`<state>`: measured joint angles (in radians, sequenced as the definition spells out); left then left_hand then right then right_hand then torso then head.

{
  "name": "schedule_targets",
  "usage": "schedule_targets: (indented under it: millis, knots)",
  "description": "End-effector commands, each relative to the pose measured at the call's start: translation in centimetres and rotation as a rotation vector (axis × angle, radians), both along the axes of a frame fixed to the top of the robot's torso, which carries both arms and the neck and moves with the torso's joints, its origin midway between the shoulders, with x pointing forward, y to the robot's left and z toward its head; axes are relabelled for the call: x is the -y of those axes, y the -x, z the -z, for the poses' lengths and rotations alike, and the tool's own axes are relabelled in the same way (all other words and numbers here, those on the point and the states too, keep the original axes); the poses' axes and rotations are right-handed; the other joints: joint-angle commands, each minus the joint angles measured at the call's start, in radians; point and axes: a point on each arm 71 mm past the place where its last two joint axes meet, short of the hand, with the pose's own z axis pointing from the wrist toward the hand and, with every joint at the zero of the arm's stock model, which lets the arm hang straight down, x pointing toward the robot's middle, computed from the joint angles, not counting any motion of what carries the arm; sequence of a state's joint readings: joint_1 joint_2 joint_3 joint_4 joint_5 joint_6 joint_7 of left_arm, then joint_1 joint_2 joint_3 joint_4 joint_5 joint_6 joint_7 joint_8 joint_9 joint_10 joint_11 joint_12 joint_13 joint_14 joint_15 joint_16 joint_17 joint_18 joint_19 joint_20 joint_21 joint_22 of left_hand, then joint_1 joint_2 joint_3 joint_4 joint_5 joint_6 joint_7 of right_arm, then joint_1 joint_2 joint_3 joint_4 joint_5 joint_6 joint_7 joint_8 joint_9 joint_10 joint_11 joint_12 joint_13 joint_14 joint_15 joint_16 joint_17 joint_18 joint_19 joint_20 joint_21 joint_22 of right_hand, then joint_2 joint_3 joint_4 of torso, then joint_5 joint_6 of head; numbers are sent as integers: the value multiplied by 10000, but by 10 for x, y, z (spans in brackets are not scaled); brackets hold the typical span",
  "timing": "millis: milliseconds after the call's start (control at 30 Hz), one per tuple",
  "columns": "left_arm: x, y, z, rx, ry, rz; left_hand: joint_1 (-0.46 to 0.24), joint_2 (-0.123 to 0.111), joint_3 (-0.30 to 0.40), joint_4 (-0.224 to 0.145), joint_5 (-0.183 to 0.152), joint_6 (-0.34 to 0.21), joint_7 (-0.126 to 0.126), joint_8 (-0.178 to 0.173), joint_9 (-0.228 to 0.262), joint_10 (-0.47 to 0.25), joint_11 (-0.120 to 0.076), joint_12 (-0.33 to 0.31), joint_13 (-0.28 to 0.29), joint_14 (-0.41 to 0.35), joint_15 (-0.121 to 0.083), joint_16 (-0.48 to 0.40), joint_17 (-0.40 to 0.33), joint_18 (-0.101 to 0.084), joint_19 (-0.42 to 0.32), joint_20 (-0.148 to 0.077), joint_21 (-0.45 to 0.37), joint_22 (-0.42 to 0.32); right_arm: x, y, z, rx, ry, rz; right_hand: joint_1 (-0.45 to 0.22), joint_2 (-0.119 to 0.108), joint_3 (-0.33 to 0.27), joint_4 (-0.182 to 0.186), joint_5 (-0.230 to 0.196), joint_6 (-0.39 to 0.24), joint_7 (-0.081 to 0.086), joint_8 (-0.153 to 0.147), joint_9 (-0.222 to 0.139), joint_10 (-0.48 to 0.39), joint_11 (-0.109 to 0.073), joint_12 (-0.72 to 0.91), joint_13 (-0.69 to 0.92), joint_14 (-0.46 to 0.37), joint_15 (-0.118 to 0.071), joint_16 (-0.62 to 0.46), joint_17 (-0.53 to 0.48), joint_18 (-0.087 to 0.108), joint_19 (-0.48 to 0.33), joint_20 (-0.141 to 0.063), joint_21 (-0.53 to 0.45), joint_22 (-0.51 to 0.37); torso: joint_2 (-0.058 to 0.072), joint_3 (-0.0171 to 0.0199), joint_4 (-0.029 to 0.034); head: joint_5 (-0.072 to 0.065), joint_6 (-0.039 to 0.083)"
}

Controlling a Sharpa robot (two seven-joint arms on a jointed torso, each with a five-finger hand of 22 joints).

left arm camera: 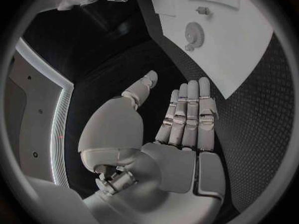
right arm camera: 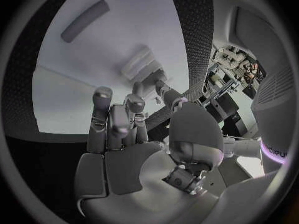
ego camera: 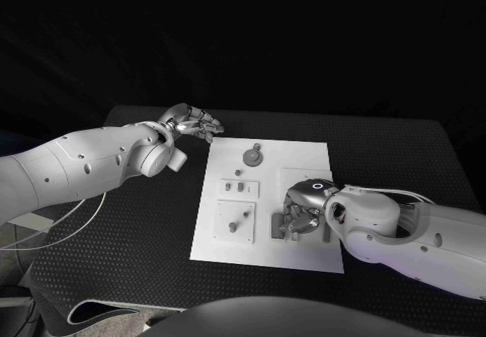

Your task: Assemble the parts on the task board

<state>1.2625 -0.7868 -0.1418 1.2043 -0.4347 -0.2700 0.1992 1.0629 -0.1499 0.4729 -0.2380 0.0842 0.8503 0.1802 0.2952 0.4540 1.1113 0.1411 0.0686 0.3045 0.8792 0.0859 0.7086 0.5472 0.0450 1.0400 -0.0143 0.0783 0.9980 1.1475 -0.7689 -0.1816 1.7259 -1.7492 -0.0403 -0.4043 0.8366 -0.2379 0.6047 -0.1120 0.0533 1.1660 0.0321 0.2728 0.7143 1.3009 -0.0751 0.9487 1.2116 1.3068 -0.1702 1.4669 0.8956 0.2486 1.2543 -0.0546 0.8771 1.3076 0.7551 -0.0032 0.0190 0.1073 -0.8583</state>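
The white task board (ego camera: 265, 247) lies in the middle of the black table. On it I see a grey gear (ego camera: 251, 156), a small peg (ego camera: 238, 172), two small pieces on a raised plate (ego camera: 238, 187) and another plate with a peg (ego camera: 235, 221). My right hand (ego camera: 302, 210) is bent down over grey parts (ego camera: 282, 225) on the board's near right area. In the right wrist view its fingers (right arm camera: 118, 122) curl toward a raised white block (right arm camera: 140, 64), and whether they hold anything is hidden. My left hand (ego camera: 190, 123) hovers off the board's far left corner, fingers (left arm camera: 187, 114) straight and holding nothing.
A grey bar (right arm camera: 84, 20) lies on the board (right arm camera: 74, 94) beside the right hand. The gear (left arm camera: 195, 32) and the board (left arm camera: 243, 55) lie ahead of the left hand. Bare black table mat (ego camera: 132, 232) surrounds the board.
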Motion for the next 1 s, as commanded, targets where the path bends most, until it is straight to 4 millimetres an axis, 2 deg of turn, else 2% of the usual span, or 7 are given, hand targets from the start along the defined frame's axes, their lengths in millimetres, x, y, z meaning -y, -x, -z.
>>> schedule_targets:
  millis: [33,433,667,767,833,867,1000]
  knots:
    - [2,0,0,-24,90,141,-72,-2,11,54,-45,70,7,64,12,21,-34,17,12,94,-7,-45,17,194,6,1,-33,11,2,0,0,-15,-10,23,-54,-79,-54,9,-36,18,31,-59,10,93,1,7,9,-21,-47,60,-34,132,-28,17,56,171,0,-2,-5,-5,12]
    - [2,0,0,-54,83,148,-81,-3,6,58,-46,69,8,63,11,20,-33,15,12,93,-7,-50,21,193,4,1,-34,11,33,-11,-9,-924,-1899,2015,-147,-199,57,301,-37,-443,184,-312,-40,18,143,-108,-31,-171,49,-55,-396,132,-95,9,-21,133,-6,-4,-9,-68,98]
    - [2,0,0,-68,79,147,-107,-4,-4,75,-51,72,8,64,11,22,-33,15,12,95,-6,-54,28,191,5,3,-34,12,74,-19,-17,-2659,-1356,3484,-144,97,24,402,-37,-873,365,-528,-78,-64,321,-87,10,-167,225,-116,-453,132,-166,32,-66,134,-1,-13,-21,-130,150]
    - [2,1,0,-97,81,164,-125,-4,-10,86,-54,75,7,65,12,24,-33,16,13,96,-6,-56,31,191,7,3,-34,13,92,-17,-12,-3810,88,3615,-183,731,-113,329,-34,-884,380,-529,-64,-117,338,-93,18,-185,246,-148,-477,129,-239,65,-85,150,-3,-17,-8,-190,179]
    - [2,1,0,-146,79,191,-136,-5,-14,94,-55,76,6,66,12,26,-34,16,14,97,-5,-58,34,191,7,3,-34,14,101,-16,-11,-3760,603,3579,-354,1601,-331,213,-34,-910,396,-543,-56,-141,327,-52,55,-176,247,-109,-461,132,-254,77,-51,180,-2,-17,-19,-210,177]
    - [2,1,1,-173,81,211,-144,-5,-16,100,-56,78,6,67,12,26,-34,16,14,97,-5,-60,36,191,7,3,-34,14,105,-16,-10,-3783,686,3638,-401,1847,-429,95,-39,-898,383,-537,-50,-148,333,-23,79,-175,245,-85,-448,132,-263,73,-32,194,0,-14,-21,-214,182]
    - [3,1,1,-219,70,268,-161,-13,-23,109,-61,82,4,68,12,26,-35,15,14,97,-5,-63,40,191,5,3,-36,14,121,-16,-9,-3948,449,4161,-682,2128,-703,-216,-41,-764,341,-489,-38,-150,302,57,132,-197,220,-36,-425,132,-313,87,11,202,3,6,-25,-250,189]
